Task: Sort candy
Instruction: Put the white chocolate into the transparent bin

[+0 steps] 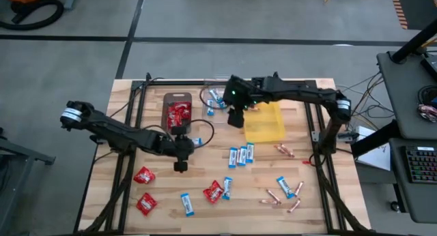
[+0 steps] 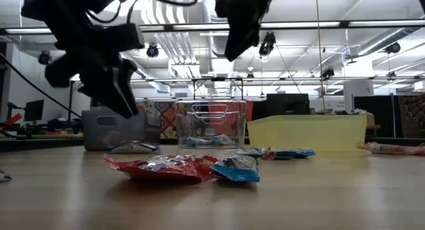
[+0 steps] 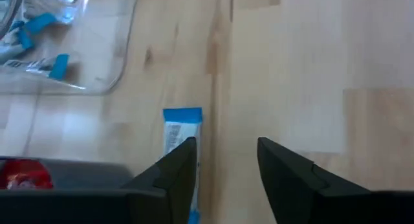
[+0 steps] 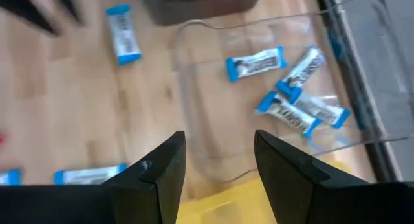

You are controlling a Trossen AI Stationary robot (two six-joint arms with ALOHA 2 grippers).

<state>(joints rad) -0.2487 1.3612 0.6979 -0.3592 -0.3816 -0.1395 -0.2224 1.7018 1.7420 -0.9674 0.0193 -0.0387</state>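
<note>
Candy lies loose on the wooden table: red packets [image 1: 143,174], blue-and-white bars [image 1: 241,154] and pinkish-copper sticks [image 1: 285,151]. My left gripper [image 3: 226,143] hangs open above the table near its middle, with nothing between its fingers. One blue bar [image 3: 182,128] lies on the wood just beside and below its one finger. My right gripper [image 4: 218,134] is open and empty, high over the clear tray [image 4: 352,130], which holds four blue bars [image 4: 255,63]. In the high view the left gripper [image 1: 188,146] is near the dark tray [image 1: 166,120] and the right gripper [image 1: 235,119] is by the yellow tray [image 1: 265,130].
The dark tray with red packets, the clear tray [image 1: 217,98] and the yellow tray stand in a row at the table's far side. Black frame rails run along the left and right edges. Bare wood lies between the scattered sweets at the near side.
</note>
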